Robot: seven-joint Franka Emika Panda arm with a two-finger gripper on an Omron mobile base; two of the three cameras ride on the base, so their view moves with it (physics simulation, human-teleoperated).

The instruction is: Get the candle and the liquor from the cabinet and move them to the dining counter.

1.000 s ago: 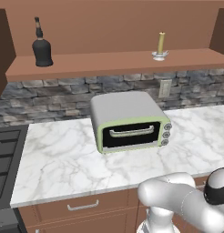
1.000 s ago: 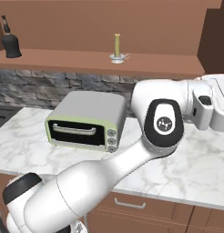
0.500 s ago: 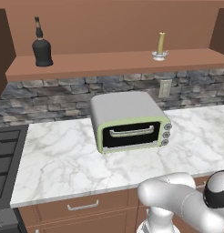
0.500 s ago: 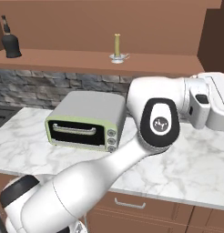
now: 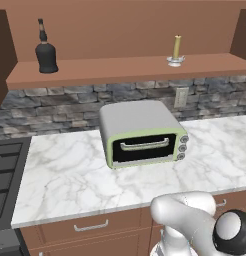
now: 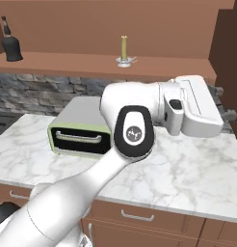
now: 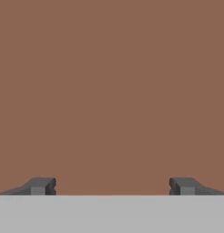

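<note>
The black liquor (image 5: pixel 46 52) bottle stands at the left end of the cabinet (image 5: pixel 120 67) shelf, and the pale-yellow candle (image 5: pixel 176 50) on its silvery dish stands toward the right end. From the other side, the liquor (image 6: pixel 11 44) and candle (image 6: pixel 124 50) rest on the same cabinet (image 6: pixel 82 60) shelf. My gripper (image 6: pixel 227 116) hangs below and right of the candle, pointing right at a brown wooden panel. In the hand view my gripper (image 7: pixel 112 185) is open, fingertips (image 7: pixel 41 185) wide apart, with nothing between them and flat brown wood ahead. The dining counter is out of view.
A green-trimmed toaster oven (image 5: pixel 142 132) sits on the marble worktop (image 5: pixel 70 175) under the shelf, backed by a stone wall with an outlet (image 5: pixel 181 97). A stove (image 5: pixel 5 170) lies at the left. Brown drawers (image 5: pixel 90 227) run below the worktop edge.
In the right base view the wrist and hand have drawn leftward, coming fully into frame. The jaws have widened a little. Bottle and candle have not moved.
</note>
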